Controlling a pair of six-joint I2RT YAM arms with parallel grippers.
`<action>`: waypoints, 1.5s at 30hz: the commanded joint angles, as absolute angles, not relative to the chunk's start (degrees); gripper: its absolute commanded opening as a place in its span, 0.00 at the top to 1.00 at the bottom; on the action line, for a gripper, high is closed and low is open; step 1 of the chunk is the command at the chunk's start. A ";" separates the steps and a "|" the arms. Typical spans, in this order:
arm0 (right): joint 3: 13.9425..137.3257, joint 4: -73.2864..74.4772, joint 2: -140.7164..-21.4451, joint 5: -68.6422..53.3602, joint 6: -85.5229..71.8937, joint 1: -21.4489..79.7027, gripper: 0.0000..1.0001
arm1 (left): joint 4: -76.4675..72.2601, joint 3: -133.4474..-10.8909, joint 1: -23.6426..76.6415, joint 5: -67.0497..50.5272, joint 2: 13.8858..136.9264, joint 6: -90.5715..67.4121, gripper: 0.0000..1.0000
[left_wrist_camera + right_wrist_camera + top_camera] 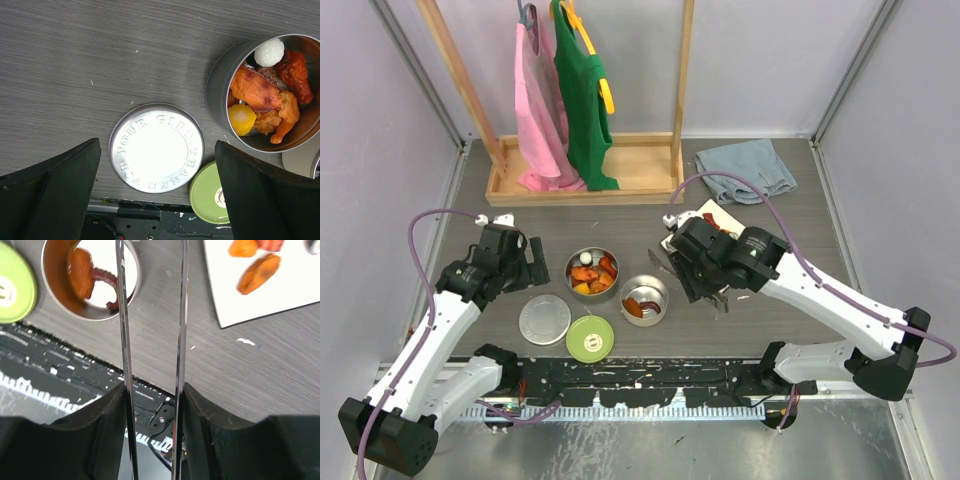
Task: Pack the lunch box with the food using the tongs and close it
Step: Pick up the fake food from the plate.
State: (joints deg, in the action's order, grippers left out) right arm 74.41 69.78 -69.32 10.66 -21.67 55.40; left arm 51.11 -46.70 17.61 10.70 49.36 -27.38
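The lunch box is two round steel tins. The left tin (592,272) (220,95) is full of orange, red and white food (265,100). The right tin (645,300) (136,280) holds a few red and brown pieces (82,272). The flat steel lid (545,320) (156,147) and lime-green lid (591,338) (210,195) lie on the table near the front edge. My left gripper (525,258) (157,190) hangs open above the steel lid, holding nothing. My right gripper (712,288) (152,405) is half open around the tongs (122,315), whose two arms stand apart and reach toward the right tin.
A white square plate (280,295) with orange food pieces (257,272) lies to the right of the tins, mostly under my right arm. At the back stand a wooden rack (585,182) with pink and green garments and a grey folded cloth (745,170).
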 commanded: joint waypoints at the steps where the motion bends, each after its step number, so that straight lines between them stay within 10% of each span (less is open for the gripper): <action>1: 77.35 68.81 -65.86 23.49 -25.35 55.21 0.50 | 50.30 -47.46 17.40 10.99 48.94 -27.07 0.02; 18: 68.00 59.28 -63.61 8.09 -17.81 24.04 0.51 | 50.38 -47.46 17.44 10.94 48.65 -27.07 0.02; 45: 69.05 46.58 -82.44 10.06 -9.78 19.04 0.53 | 50.27 -47.46 17.46 11.25 49.26 -27.00 0.02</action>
State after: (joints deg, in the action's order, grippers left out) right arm 66.87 49.87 -82.04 9.54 -11.60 19.68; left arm 51.18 -46.70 17.61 10.70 49.10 -27.38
